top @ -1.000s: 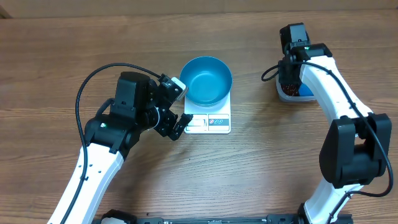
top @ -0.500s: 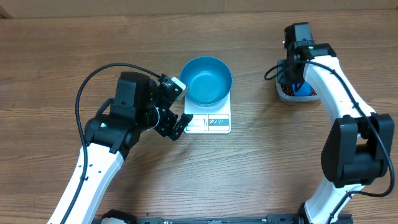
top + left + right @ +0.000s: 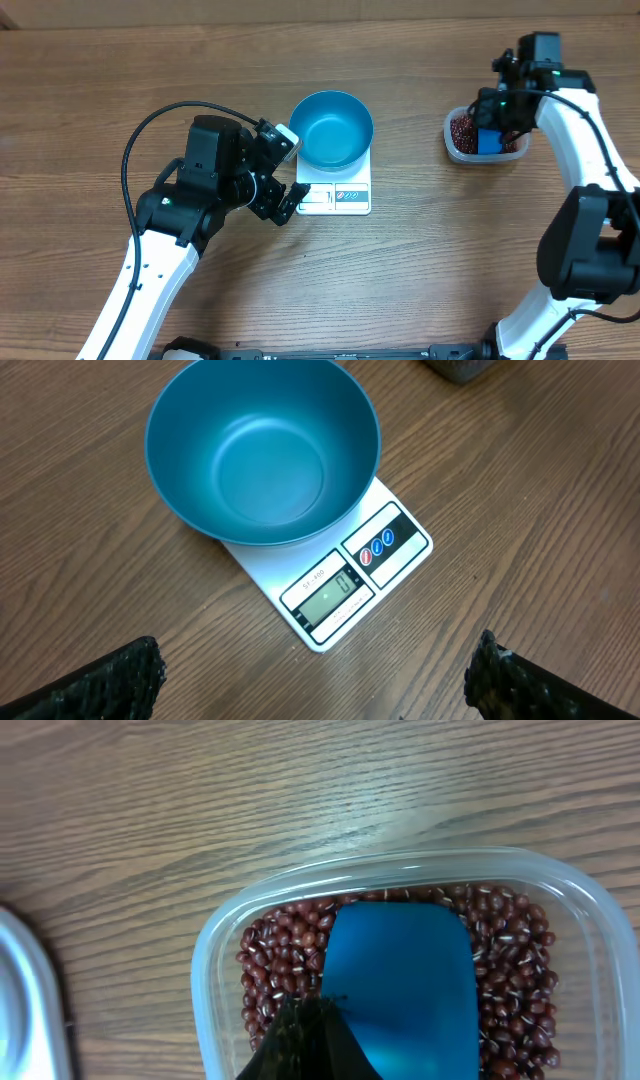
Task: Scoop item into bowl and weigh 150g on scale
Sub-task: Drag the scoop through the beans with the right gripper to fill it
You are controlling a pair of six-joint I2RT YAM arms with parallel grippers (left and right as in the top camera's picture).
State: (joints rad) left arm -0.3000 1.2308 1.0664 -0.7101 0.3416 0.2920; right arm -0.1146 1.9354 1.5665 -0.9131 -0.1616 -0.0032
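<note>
**Scoop (image 3: 400,980) down in the beans (image 3: 285,955), bowl (image 3: 335,128) bare on the scale (image 3: 335,197)**

Read the overhead view as a clock face, with 12 at the top edge. The teal-blue bowl stands upright on the white scale, a little above the middle of the wooden surface (image 3: 400,280). It covers the scale's 12 o'clock part and overhangs it on both sides. The panel with the display and buttons shows at 6 o'clock. From the left wrist, the bowl's inside is plain smooth teal and the display (image 3: 330,592) shows a single zero.

The left end effector (image 3: 287,175) hovers just beside the scale at its 9 o'clock, pointed toward it and touching neither scale nor bowl. Its fingers (image 3: 110,685) stand wide apart, one at each lower corner of the wrist view, gripping nothing.

The red-brown beans lie in a clear plastic tub (image 3: 450,145) at 3 o'clock from the bowl, well apart from it and near the right edge. The right end effector (image 3: 305,1020) reaches into this tub from its 1 o'clock side. Its fingers are pressed together, clamped on the near end of the bright blue scoop. The scoop lies on the heap, with beans around it at 9, 12 and 3 o'clock in the wrist view.
</note>
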